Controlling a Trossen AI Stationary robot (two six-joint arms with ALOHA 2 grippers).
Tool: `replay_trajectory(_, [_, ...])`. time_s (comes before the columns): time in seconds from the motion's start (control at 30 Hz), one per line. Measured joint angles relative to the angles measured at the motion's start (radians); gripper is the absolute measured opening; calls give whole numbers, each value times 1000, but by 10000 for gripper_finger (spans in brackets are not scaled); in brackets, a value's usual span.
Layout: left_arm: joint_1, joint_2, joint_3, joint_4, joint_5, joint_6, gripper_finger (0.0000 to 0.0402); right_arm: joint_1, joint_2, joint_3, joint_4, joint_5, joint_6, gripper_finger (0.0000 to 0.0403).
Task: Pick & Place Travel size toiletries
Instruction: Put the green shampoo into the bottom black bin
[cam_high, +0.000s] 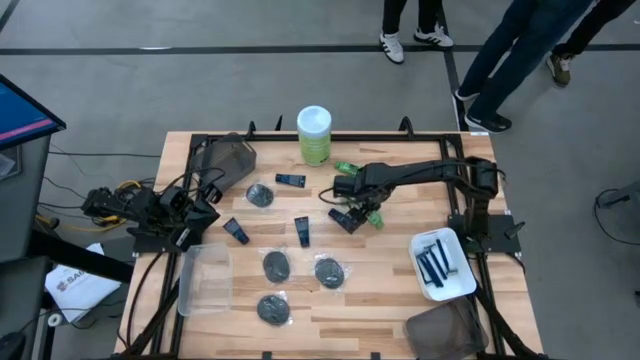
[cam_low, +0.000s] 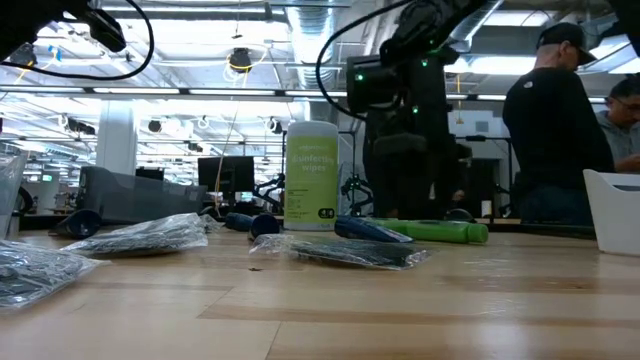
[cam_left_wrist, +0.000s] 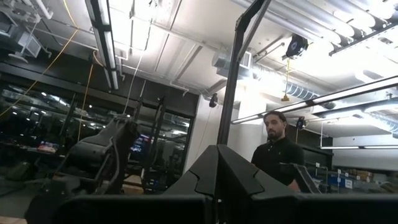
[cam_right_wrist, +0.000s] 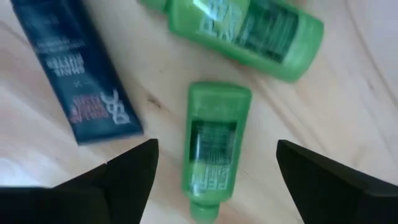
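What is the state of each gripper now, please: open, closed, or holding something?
Right gripper: open, empty, fingers either side of a small bright green plastic bottle lying on the wooden table.
Left gripper: closed, empty; it waits at the table's left edge.

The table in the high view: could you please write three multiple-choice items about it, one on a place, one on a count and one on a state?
1. Where are the razors?
A. In the white tray
B. In the clear tray
C. On the floor

2. How many black discs lie on the table?
A. Two
B. Four
C. Six

3. How is the right gripper?
A. Shut on a navy tube
B. Open over a green bottle
C. Resting in the white tray

Answers:
1. A: the high view shows the razors together inside the white tray on the right side.
2. B: one disc lies nearer the table's far edge and three lie nearer its front.
3. B: the right wrist view shows the fingers apart with the bottle lying between them.
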Motion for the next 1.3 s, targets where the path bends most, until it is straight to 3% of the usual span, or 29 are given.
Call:
replay_trajectory(0.4, [0,0,0,0,-4,0,3,-14,45,-71,105,-5,-60,307])
replay_trajectory(0.93, [0,0,0,0,-3,0,3,-24,49,-71,109,-52,-80,135])
replay_trajectory(1.3, [0,0,0,0,-2,0,3,24,-35,53,77,-75,-104,145])
